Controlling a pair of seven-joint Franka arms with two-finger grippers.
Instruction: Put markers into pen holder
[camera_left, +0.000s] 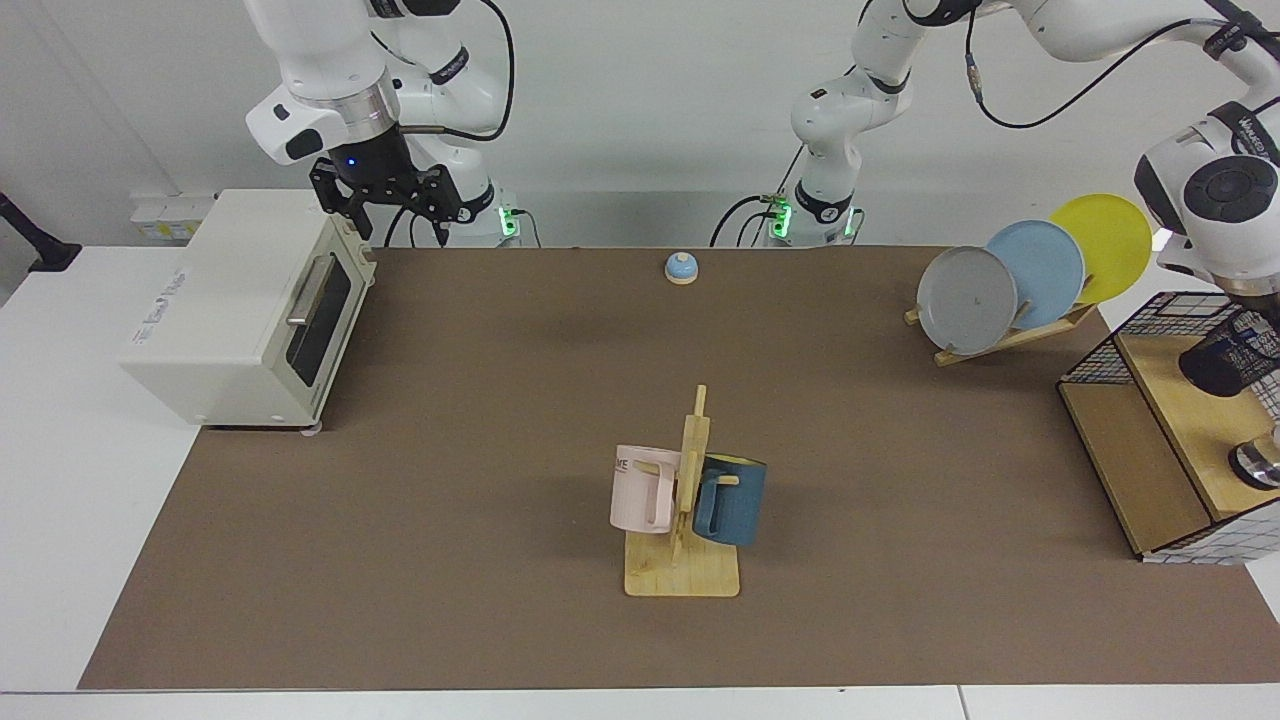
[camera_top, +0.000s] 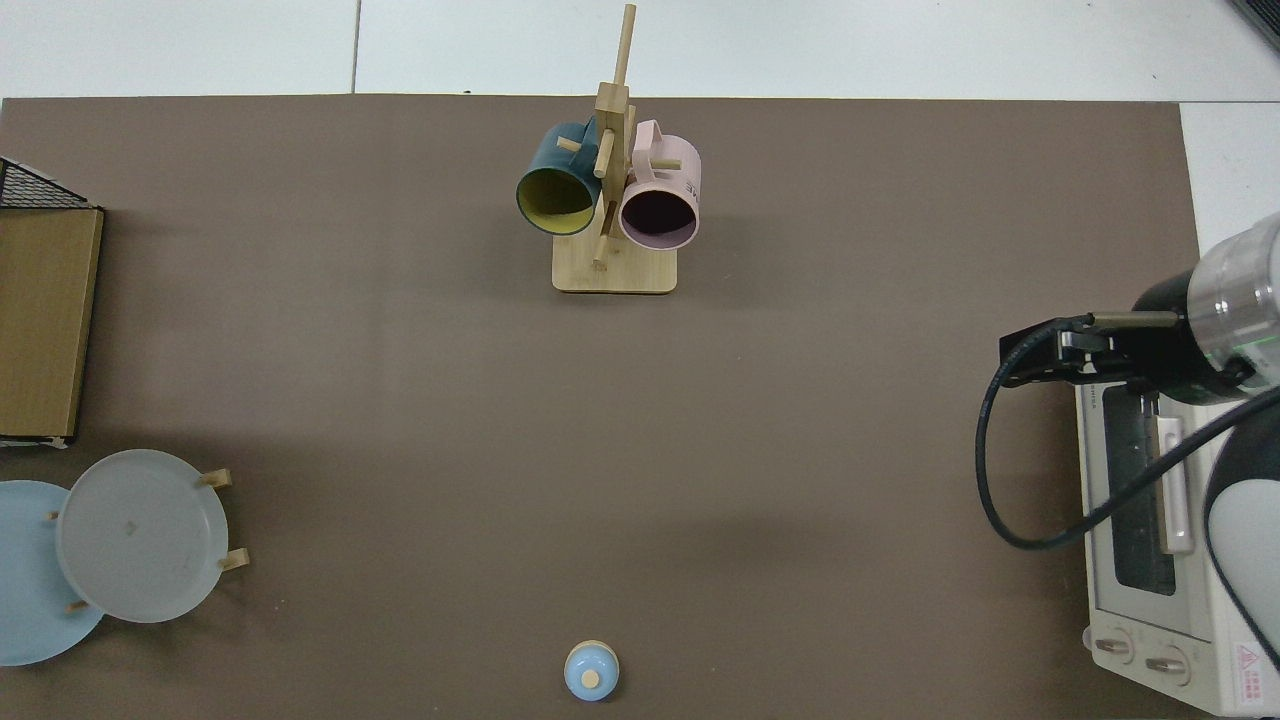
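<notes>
Faintly, "WE" on pink mug (camera_left: 640, 488).

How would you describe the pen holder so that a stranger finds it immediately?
Look at the wire-grid shelf frame with wooden boards at the right of the facing view, nearer the camera than the plate rack. The pen holder is there, tilted, below the left arm's wrist. It is the small black mesh cup, unlike the solid pink and blue mugs.
</notes>
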